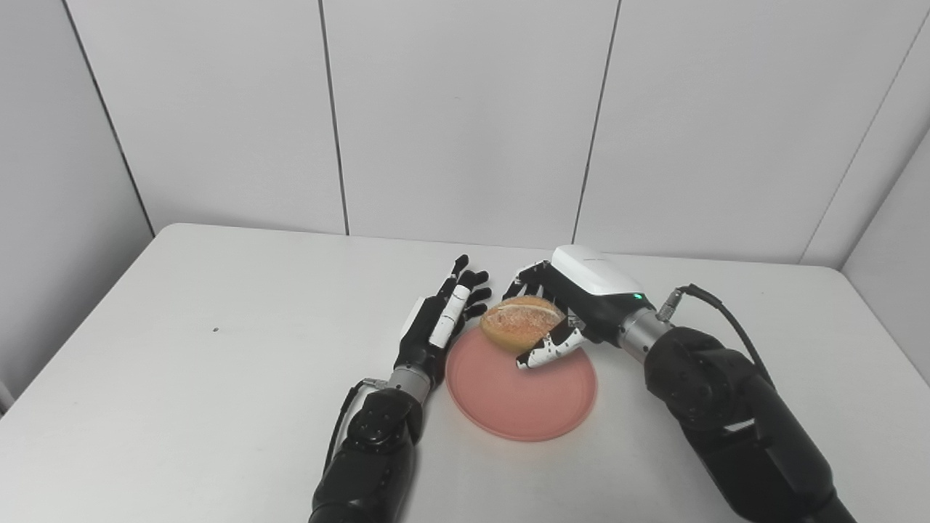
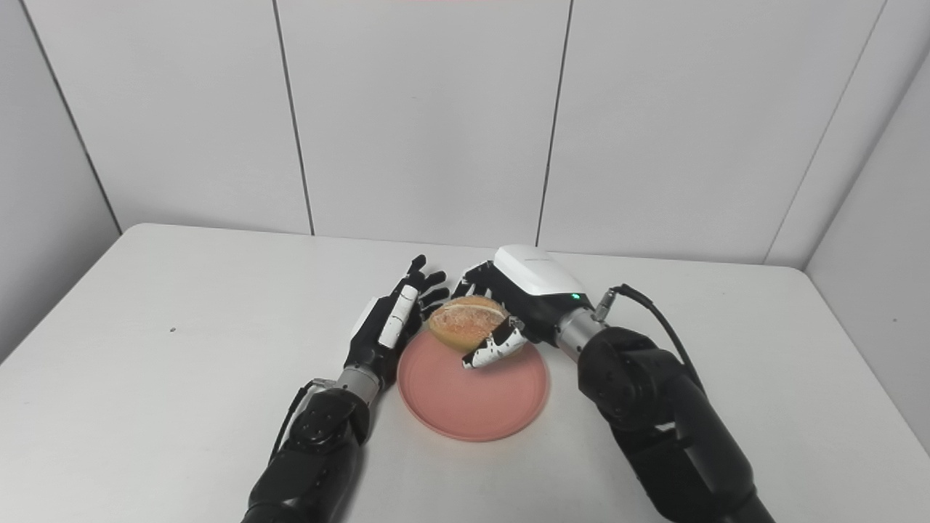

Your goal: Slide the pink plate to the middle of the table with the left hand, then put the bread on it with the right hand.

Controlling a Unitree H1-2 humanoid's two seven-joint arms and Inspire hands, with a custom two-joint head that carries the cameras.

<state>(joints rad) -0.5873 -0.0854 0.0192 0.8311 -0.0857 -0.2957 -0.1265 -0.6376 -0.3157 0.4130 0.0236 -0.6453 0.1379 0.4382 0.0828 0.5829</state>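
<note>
Right robot hand [image 1: 559, 309] is grasping the golden crusty bread roll [image 1: 520, 322] over the far edge of the round pink plastic plate [image 1: 522, 392] mid-tabletop [image 1: 218, 378], drop spot lying nearer; left robot hand [image 1: 442, 316] is resting released, fingers apart, beside the plate's left rim.

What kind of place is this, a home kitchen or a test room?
Most likely a robot test room, not a kitchen. The white table is walled by plain grey panels, and it carries only a pink plate and the bread in the right hand.
</note>
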